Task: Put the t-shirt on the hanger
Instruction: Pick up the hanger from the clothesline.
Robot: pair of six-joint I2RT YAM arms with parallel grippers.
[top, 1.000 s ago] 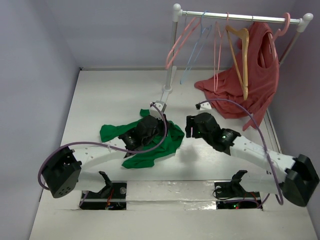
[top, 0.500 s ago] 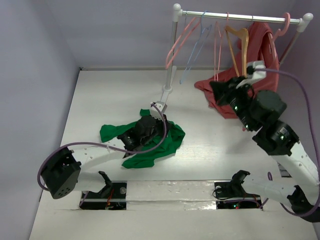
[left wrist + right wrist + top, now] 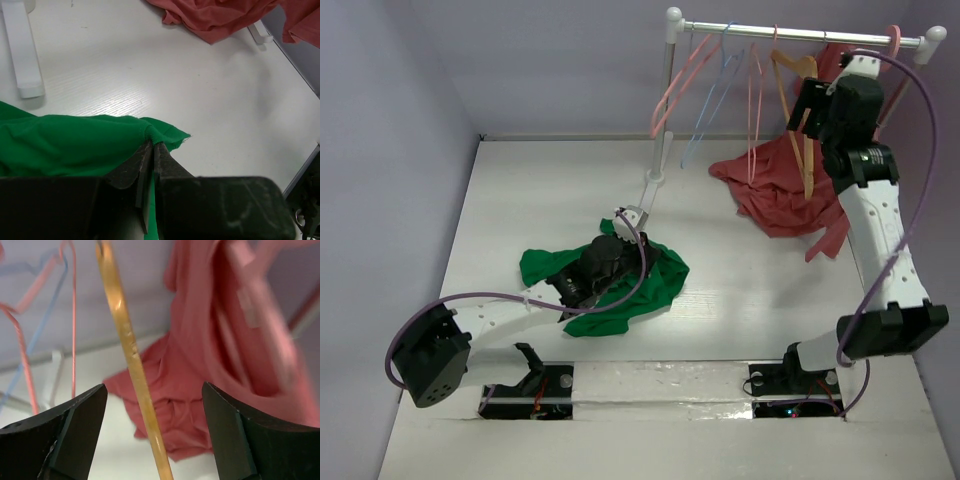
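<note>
The bright green t-shirt (image 3: 650,285) lies crumpled on the white table, left of centre. My left gripper (image 3: 605,262) holds part of it up above the table, shut on a fold of its hem (image 3: 157,134). The tan wooden hanger (image 3: 807,130) hangs on the rail at the back right. My right gripper (image 3: 812,108) is raised to the rail, open, with the hanger's arm (image 3: 132,365) between its two fingers, touching neither.
A white clothes rail (image 3: 800,33) stands at the back with thin pink hangers (image 3: 682,80), a light-blue hanger (image 3: 715,85) and a salmon-red garment (image 3: 820,160) trailing onto the table. The rail's white foot (image 3: 22,55) lies near the t-shirt.
My right arm has risen from the table beside the t-shirt up to the rail and now straddles the wooden hanger. My left gripper has kept its hold on the t-shirt.
</note>
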